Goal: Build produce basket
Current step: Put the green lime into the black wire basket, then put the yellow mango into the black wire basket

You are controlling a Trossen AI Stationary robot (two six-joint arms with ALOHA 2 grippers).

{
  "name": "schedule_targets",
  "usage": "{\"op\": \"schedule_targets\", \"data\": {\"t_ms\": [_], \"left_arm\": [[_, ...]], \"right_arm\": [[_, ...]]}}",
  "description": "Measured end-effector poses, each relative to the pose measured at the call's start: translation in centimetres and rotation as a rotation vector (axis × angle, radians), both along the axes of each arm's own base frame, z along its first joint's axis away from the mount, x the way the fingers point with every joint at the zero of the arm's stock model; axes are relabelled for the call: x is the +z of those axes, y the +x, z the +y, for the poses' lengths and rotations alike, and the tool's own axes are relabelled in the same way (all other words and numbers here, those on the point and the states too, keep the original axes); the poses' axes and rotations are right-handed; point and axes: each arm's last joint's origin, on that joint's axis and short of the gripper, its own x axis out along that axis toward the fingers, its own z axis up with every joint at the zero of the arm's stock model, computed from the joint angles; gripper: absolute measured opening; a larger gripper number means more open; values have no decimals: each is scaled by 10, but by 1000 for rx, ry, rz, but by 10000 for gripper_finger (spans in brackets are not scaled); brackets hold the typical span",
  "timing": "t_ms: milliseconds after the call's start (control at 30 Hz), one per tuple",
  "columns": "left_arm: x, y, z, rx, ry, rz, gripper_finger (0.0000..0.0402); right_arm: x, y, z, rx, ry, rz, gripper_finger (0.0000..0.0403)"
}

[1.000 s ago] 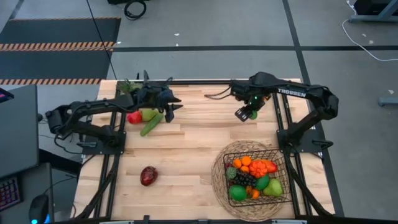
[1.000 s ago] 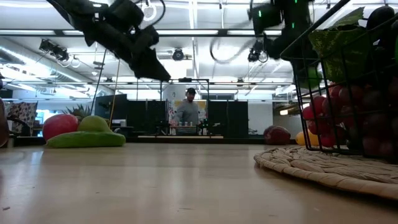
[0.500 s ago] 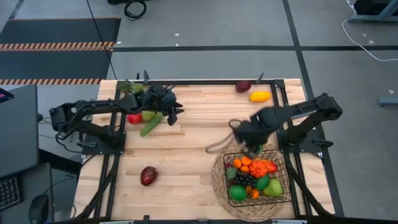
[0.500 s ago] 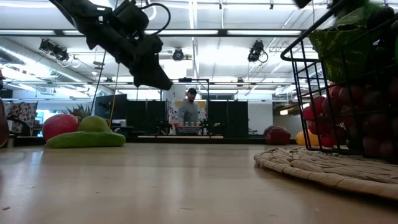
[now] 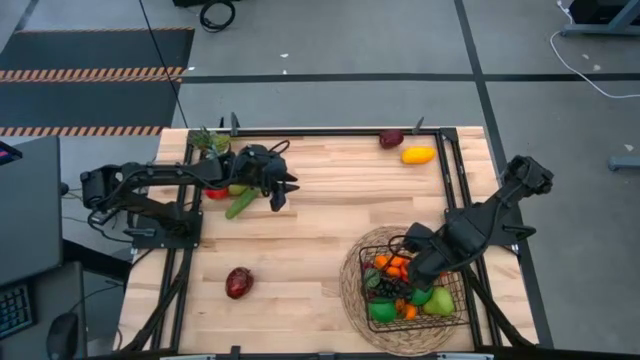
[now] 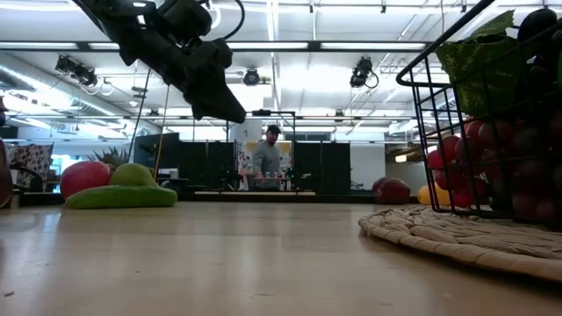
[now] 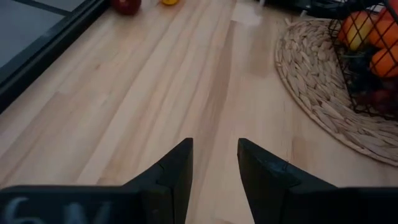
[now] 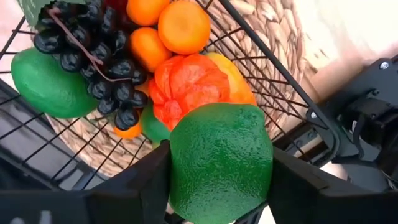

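wood table (image 5: pixel 310 230) | right tool (image 8: pixel 217 205) releases lime (image 8: pixel 221 162) | left tool (image 7: pixel 214 162) released

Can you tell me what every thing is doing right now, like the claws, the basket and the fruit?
right gripper: over the basket, letting go of a green fruit.
left gripper: open, empty, above the table.
basket: on the round woven mat, partly filled with fruit.
cucumber: lying on the table.
dark red fruit: alone on the table.
yellow fruit: at the far edge, not collected.
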Motion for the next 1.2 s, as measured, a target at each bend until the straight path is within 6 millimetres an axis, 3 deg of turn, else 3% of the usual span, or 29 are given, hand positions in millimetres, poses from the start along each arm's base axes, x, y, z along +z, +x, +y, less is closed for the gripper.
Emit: {"op": "schedule_targets", "data": {"t_ms": [367,600,767,933,1200], "left_arm": [[0,0,1,1,2,0,132],[0,0,1,2,2,0,132],[0,0,1,2,2,0,132],[0,0,1,2,2,0,132],[0,0,1,-7,16,3,132]], "right_arm": [[0,1,-1,22,-70,-53,305],[1,17,-24,48,-261,-159,313],[2,34,-61,30,-367,-159,304],[2,48,-111,31,-436,-92,292],[-15,46,-203,66,-427,106,278]]}}
